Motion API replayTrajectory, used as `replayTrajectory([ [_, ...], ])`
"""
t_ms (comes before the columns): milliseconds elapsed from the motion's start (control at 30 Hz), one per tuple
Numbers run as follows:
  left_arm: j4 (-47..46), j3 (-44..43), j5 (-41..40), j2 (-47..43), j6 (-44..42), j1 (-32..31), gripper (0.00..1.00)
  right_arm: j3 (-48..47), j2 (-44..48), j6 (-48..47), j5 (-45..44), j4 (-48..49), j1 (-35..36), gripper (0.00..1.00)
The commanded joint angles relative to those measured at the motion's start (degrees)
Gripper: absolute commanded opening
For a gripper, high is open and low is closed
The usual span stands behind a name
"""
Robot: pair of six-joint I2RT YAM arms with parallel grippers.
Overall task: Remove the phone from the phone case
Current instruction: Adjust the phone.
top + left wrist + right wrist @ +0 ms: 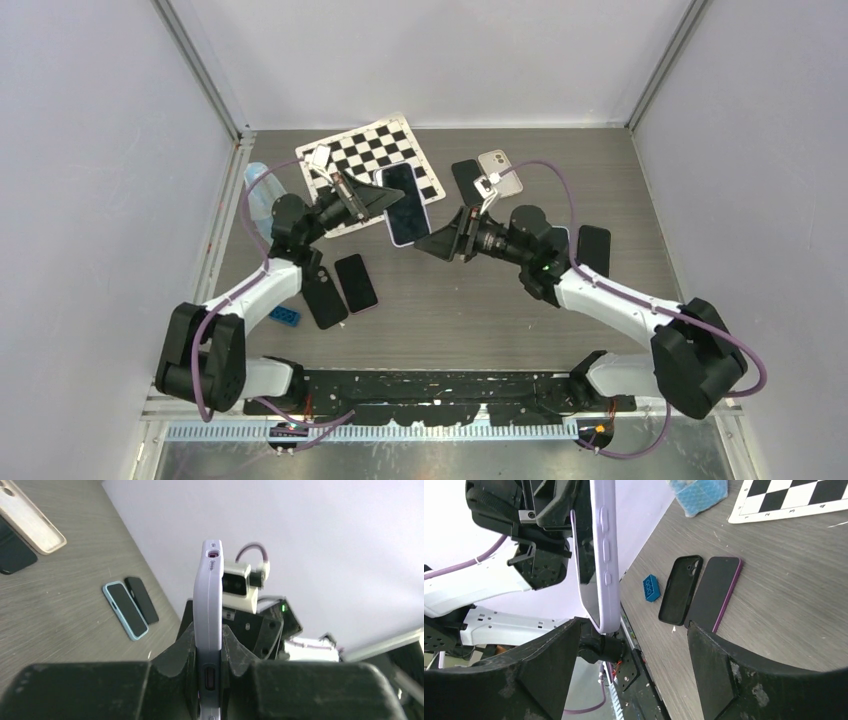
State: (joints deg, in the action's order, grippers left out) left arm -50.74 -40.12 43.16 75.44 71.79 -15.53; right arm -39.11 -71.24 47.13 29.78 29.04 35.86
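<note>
Left gripper (207, 647) pinches the lilac-cased phone (206, 595) edge-on at frame centre, its lower end hidden between the fingers; right gripper (631, 630) is spread wide just beside it.

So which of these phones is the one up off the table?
The lavender-cased phone, clamped in the left end effector and held in the air between the two arms. Every other phone and case lies flat on the table.

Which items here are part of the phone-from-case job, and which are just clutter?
In the job: lavender-cased phone, clamped by the left gripper; right gripper, jaws open beside it.

Lying about: chessboard; blue brick; empty black case; purple-edged phone beside it; blue-cased phone.
</note>
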Motion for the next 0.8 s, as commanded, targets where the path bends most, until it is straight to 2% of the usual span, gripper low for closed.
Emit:
replayTrajectory([
  [0,-11.3,6.0,-18.9,-4.6,10.9,-0.2,0.00,-1.6,-1.6,2.2,-7.3,8.8,4.2,0.82],
  [100,-10.1,9.7,-25.4,-7.3,12.2,-0.2,0.00,0.2,-3.3,3.8,-13.2,14.6,5.5,0.81],
  [300,-6.1,10.3,-27.2,-10.3,12.1,-0.2,0.00,0.3,-6.8,7.8,-15.4,19.6,5.7,0.75],
  [367,-4.4,9.9,-27.4,-11.0,12.1,-0.2,0.00,-0.5,-8.2,8.9,-14.9,20.2,5.8,0.68],
  [433,-2.3,9.7,-27.7,-11.8,12.1,-0.2,0.00,-0.5,-9.6,10.1,-14.1,22.6,5.9,0.56],
  [500,-1.2,9.8,-27.9,-12.3,12.1,-0.2,0.00,0.1,-10.9,11.3,-13.6,26.2,6.2,0.53],
  [667,0.1,9.6,-27.9,-12.8,12.1,-0.2,0.00,0.2,-13.0,12.4,-12.7,30.9,6.9,0.51],
  [767,0.5,9.6,-27.7,-12.6,12.5,-0.2,0.00,-0.6,-13.9,12.3,-11.4,30.7,7.4,0.58],
])
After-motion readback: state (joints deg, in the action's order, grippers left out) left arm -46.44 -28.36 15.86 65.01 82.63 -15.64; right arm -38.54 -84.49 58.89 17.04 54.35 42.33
